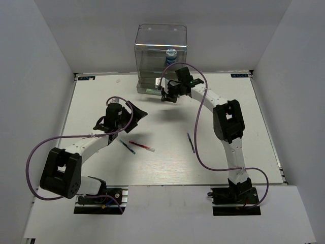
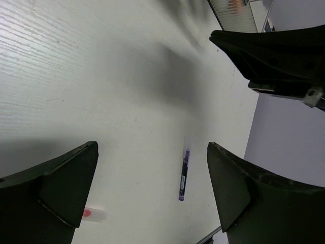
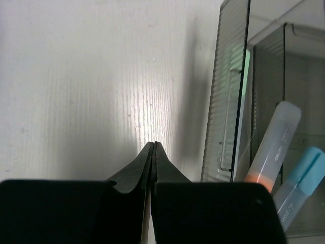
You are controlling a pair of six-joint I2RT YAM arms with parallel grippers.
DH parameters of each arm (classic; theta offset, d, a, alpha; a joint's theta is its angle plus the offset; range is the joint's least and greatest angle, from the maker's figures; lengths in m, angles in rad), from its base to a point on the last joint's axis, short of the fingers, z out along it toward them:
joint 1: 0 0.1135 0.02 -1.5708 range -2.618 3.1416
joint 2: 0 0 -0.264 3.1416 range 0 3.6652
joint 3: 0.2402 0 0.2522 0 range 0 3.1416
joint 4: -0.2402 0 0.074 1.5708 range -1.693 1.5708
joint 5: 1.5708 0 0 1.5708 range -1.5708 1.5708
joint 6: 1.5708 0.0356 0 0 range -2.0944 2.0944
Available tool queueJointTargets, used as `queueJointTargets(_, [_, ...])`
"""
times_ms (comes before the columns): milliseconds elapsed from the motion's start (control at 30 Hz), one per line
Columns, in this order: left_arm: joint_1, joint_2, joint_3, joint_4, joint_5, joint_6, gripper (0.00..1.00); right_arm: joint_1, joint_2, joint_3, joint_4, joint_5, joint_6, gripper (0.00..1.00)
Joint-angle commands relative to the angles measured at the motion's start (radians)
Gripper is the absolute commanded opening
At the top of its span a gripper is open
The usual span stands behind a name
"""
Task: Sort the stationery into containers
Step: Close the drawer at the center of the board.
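Observation:
The containers are a tall clear cabinet (image 1: 160,56) at the back of the table, with a blue-white roll (image 1: 171,55) in an upper level. My right gripper (image 1: 167,96) hovers just in front of its base; its fingers (image 3: 154,145) are shut with nothing between them. Beside them, behind the cabinet's ribbed front (image 3: 226,91), lie an orange-capped marker (image 3: 271,152) and a light blue marker (image 3: 299,183). My left gripper (image 1: 134,113) is open (image 2: 152,147) and empty above the table. On the table lie a red pen (image 1: 142,147), a bluish pen (image 1: 127,146) and a dark thin pen (image 1: 191,143) (image 2: 183,175).
White walls close in the table on the left, back and right. The right arm (image 2: 274,56) crosses the top right of the left wrist view. A red-tipped pen end (image 2: 91,214) shows beside the left finger.

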Motion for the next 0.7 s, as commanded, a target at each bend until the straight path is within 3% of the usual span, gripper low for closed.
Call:
queueJointTargets(0, [0.008,-0.058,-0.018,-0.029,-0.031,0.016,0.98,0.007,0.007,0.012,0.059,0.086,0.0,0.0])
queueJointTargets(333, [0.008,-0.069,-0.027,-0.047,-0.042,0.016,0.99,0.027,0.014,-0.054,0.412,0.43,0.143,0.0])
queueJointTargets(667, [0.008,-0.049,-0.009,-0.038,-0.042,0.016,0.99,0.027,0.054,-0.038,0.495,0.508,0.112,0.0])
